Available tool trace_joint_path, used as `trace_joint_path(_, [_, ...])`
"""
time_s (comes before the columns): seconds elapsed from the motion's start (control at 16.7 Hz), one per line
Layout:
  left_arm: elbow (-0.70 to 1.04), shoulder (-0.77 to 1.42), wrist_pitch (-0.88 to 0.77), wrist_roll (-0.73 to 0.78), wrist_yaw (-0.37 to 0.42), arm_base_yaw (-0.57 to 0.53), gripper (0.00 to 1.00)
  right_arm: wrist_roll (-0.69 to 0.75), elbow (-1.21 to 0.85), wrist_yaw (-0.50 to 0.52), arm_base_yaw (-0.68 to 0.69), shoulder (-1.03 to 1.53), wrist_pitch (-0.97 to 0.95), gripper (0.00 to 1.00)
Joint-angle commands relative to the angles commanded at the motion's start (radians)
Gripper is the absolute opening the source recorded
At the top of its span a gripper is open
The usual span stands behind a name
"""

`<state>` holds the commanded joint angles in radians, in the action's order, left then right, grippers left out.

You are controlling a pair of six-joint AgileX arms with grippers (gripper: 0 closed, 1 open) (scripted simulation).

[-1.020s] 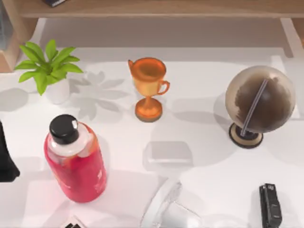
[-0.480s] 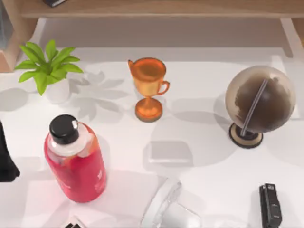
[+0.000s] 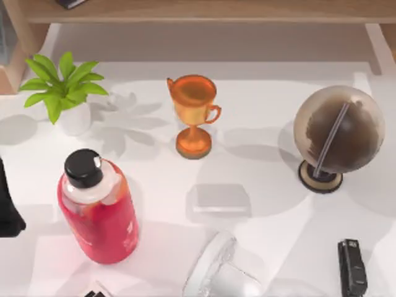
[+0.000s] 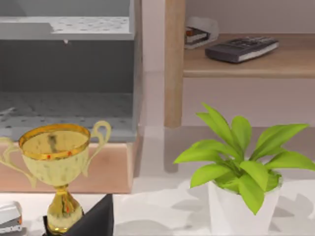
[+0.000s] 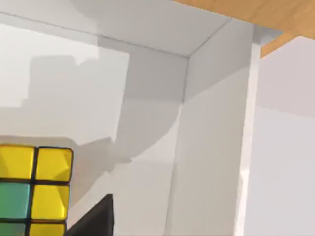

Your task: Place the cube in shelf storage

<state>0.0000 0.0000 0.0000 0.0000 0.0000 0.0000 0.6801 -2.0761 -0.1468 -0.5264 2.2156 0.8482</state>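
The cube point(image 5: 34, 189), with yellow and green tiles split by dark lines, sits at the edge of the right wrist view. A dark part of my right gripper point(image 5: 93, 219) lies just beside it; I cannot tell whether they touch. The shelf storage point(image 3: 204, 11) is a light-brown board along the far side of the table, with an upright panel point(image 3: 18, 37) at the left. Its wood also appears as the shelf point(image 4: 246, 61) and as a board corner point(image 5: 275, 14). My right arm's white link point(image 3: 216, 272) is at the near edge. My left arm point(image 3: 7, 207) is parked at the left edge.
On the white table stand a potted plant point(image 3: 65, 93), an orange trophy point(image 3: 193, 114), a globe point(image 3: 337, 133), a red bottle point(image 3: 99, 207), a flat translucent grey block point(image 3: 219, 201) and a black stapler-like object point(image 3: 352, 267). A dark remote point(image 4: 241, 48) lies on the shelf.
My right arm's white link at the near edge has shifted slightly, and its shadow on the table has moved with it. Everything else stays put.
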Motion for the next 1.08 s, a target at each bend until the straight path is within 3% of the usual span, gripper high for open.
trace_joint_path(0.24, [0.0,0.0,0.0,0.0,0.0,0.0,1.0,-0.142,-0.177,0.04,0.093,0.114,0.31,1.0])
trace_joint_path(0.42, [0.0,0.0,0.0,0.0,0.0,0.0,1.0,-0.206,-0.246,0.058,0.121,0.18,0.435,1.0])
trace_joint_path(1.08, [0.0,0.0,0.0,0.0,0.0,0.0,1.0,-0.227,-0.238,0.064,0.131,0.213,0.429,1.0])
